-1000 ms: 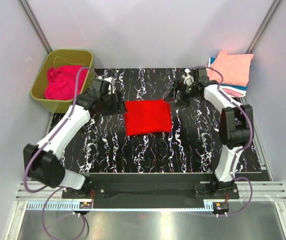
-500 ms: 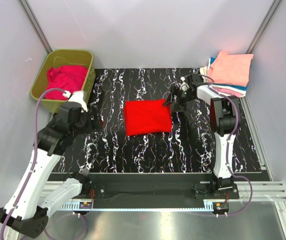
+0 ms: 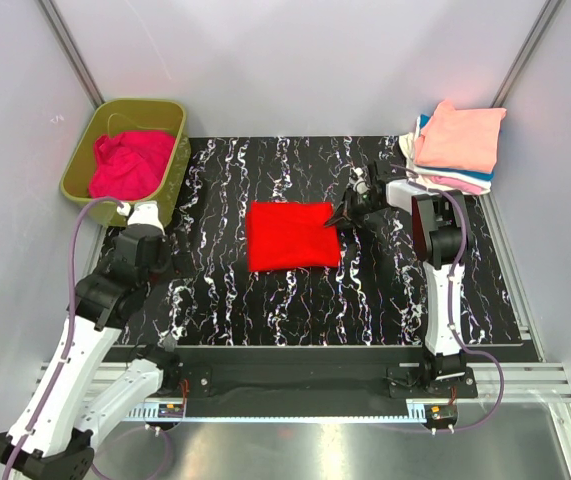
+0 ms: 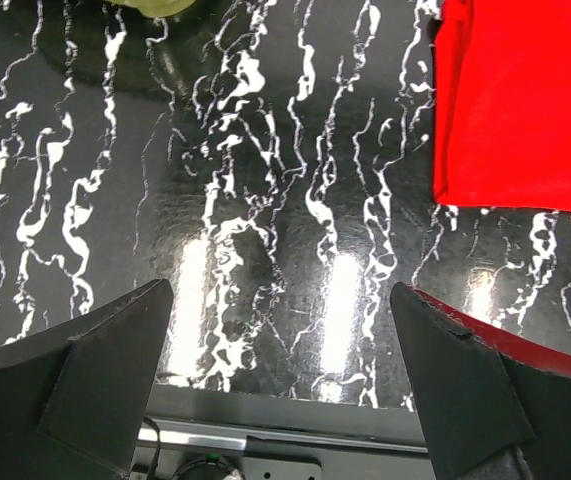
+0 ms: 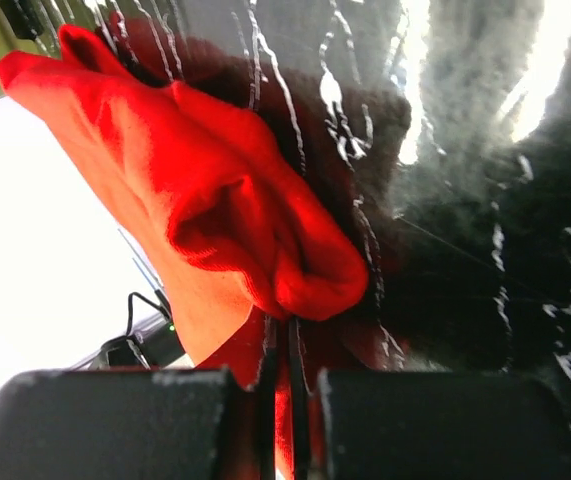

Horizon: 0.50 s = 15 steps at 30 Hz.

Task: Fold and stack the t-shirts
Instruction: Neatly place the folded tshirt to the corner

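Observation:
A bright red t-shirt (image 3: 290, 235) lies folded into a rough square in the middle of the black marbled table. My right gripper (image 3: 337, 218) is low at its right edge, shut on a bunched fold of the red cloth (image 5: 215, 190); the jaws (image 5: 285, 340) pinch it tight. My left gripper (image 3: 145, 235) hangs over the table's left side, well apart from the shirt, open and holding nothing (image 4: 280, 290). In the left wrist view the red t-shirt (image 4: 520, 110) is at the upper right. A magenta-pink t-shirt (image 3: 130, 162) lies crumpled in the tub.
The olive-green tub (image 3: 137, 103) stands at the back left corner. A stack of folded shirts, peach (image 3: 462, 135) on top with white and blue edges below, sits at the back right. The table's front edge (image 4: 265, 425) lies just under my left fingers.
My left arm pulled back from the red shirt's left edge to the near left and opened wider. My right gripper dropped to the shirt's right edge and shut on it.

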Each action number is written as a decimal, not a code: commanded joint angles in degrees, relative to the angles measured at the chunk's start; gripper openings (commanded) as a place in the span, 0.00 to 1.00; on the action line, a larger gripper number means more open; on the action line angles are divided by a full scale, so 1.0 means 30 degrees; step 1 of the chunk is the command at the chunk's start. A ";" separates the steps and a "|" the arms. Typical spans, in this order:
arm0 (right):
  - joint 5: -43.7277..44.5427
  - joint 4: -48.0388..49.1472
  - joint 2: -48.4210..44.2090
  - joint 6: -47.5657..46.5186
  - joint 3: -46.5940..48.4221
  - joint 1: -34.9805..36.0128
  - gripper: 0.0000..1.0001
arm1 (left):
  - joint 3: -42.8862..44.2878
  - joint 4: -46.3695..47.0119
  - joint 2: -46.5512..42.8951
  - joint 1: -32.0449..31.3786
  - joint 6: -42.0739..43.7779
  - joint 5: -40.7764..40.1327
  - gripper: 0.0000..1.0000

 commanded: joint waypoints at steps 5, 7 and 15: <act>0.1210 -0.1214 -0.0981 -0.0932 0.0787 0.0248 0.00 | 0.2160 -0.1615 -0.0178 0.0127 0.0424 -0.1649 0.98; 0.3137 -0.3061 -0.1188 -0.1610 0.1983 0.0074 0.00 | 0.2252 -0.1708 -0.0730 0.0097 0.0544 -0.2087 0.99; 0.8155 -0.7079 -0.2096 -0.3722 0.5769 -0.0659 0.00 | 0.5030 -0.5046 -0.0266 0.0097 -0.0366 -0.2673 0.99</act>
